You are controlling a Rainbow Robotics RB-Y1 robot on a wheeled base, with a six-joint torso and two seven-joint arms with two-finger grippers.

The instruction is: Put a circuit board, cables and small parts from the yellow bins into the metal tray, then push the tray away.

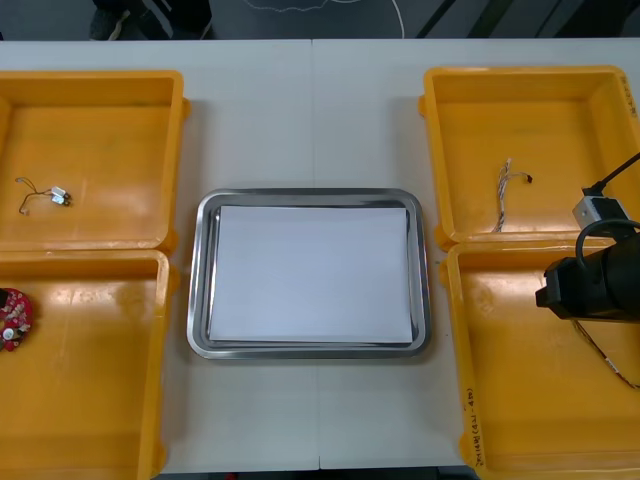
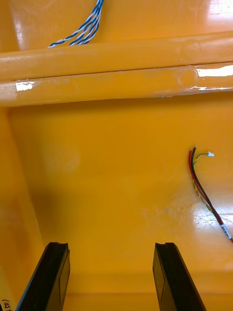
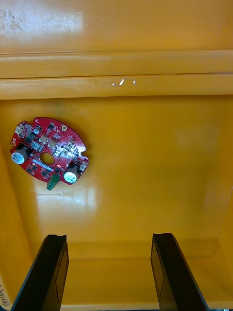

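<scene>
Circuit board point(image 3: 48, 153) beyond left hand point(image 3: 109, 238)

Front view's edge cutting off half the round red circuit board point(image 1: 14, 318), red and yellow cable point(image 2: 201, 189) and twisted blue and white cable point(image 2: 82, 29) each running out of the right wrist view's frame

A light table point(image 1: 300, 120) is recorded, its top pale and plain. A thin seam point(image 1: 314, 130) is seen running across the middle of it, from the far edge to the near edge. Beyond the far edge a dark floor point(image 1: 500, 15) is noted, and a thin white cord point(image 1: 300, 8) is seen lying on it in loose curves.
</scene>
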